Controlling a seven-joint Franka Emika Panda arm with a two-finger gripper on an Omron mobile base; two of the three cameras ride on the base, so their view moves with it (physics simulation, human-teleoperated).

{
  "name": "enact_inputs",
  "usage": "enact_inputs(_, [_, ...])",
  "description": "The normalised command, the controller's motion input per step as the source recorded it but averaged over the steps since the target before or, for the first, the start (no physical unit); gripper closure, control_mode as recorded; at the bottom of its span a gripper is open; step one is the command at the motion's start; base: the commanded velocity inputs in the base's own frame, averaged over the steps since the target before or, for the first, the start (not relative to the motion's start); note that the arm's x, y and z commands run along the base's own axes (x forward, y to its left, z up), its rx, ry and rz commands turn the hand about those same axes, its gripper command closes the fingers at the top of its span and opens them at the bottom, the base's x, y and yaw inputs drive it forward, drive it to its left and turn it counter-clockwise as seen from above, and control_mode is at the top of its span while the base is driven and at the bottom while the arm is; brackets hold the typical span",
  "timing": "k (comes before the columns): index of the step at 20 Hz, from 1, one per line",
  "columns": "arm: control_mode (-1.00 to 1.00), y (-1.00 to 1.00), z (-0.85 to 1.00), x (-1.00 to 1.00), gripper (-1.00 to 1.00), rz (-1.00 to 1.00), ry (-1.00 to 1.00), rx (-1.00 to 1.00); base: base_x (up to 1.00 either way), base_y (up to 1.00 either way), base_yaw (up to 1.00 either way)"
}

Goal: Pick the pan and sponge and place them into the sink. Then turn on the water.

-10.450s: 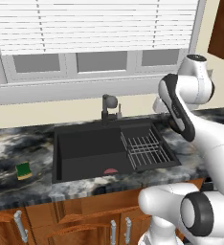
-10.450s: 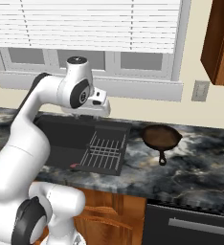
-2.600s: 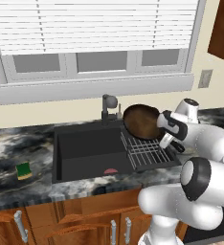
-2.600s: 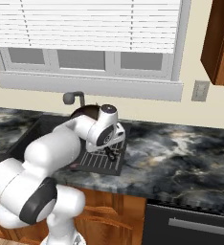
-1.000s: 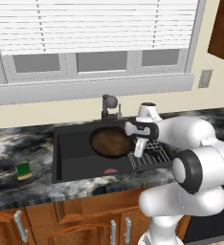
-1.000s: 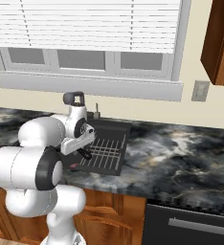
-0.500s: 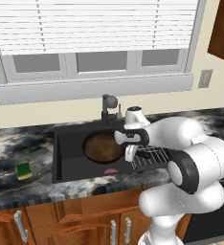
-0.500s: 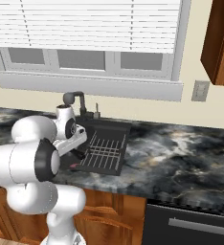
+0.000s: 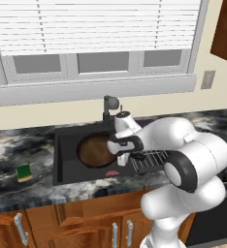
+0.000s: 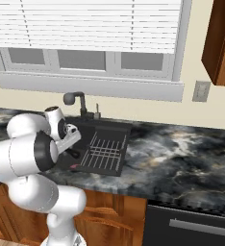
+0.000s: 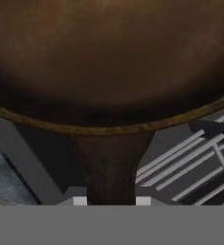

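The pan [image 9: 93,149], round and dark brown inside, hangs low in the left section of the black sink [image 9: 62,140]. My gripper [image 9: 121,157] is shut on its short dark brown handle [image 11: 111,167], just right of the pan. In the hand view the pan [image 11: 109,57] spreads across the top, with my fingertips [image 11: 76,201] on both sides of the handle. The green and yellow sponge [image 9: 23,172] lies on the counter left of the sink. In the right base view my arm hides the pan. No water is in view under the faucet [image 9: 108,106].
A grey wire dish rack [image 9: 152,160] fills the sink's right section [image 10: 105,151], close beside my hand. The dark faucet [image 10: 76,101] stands behind the basin under the window sill. Marbled counter runs along both sides; an oven front sits lower right.
My gripper has carried the pan leftward from beside the dish rack into the sink's left section and slightly lower. The sponge has not moved.
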Motion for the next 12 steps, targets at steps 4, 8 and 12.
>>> enact_inputs(4, [-1.0,0.23,-0.05,0.18,1.0,0.0,-0.08,-0.09,0.0,0.0,0.0])
enact_inputs(8, [-1.0,0.21,-0.1,0.23,1.0,0.0,-0.07,-0.08,0.0,0.0,0.0])
enact_inputs(12, [-1.0,0.19,-0.14,0.29,1.0,0.0,-0.06,-0.05,0.0,0.0,0.0])
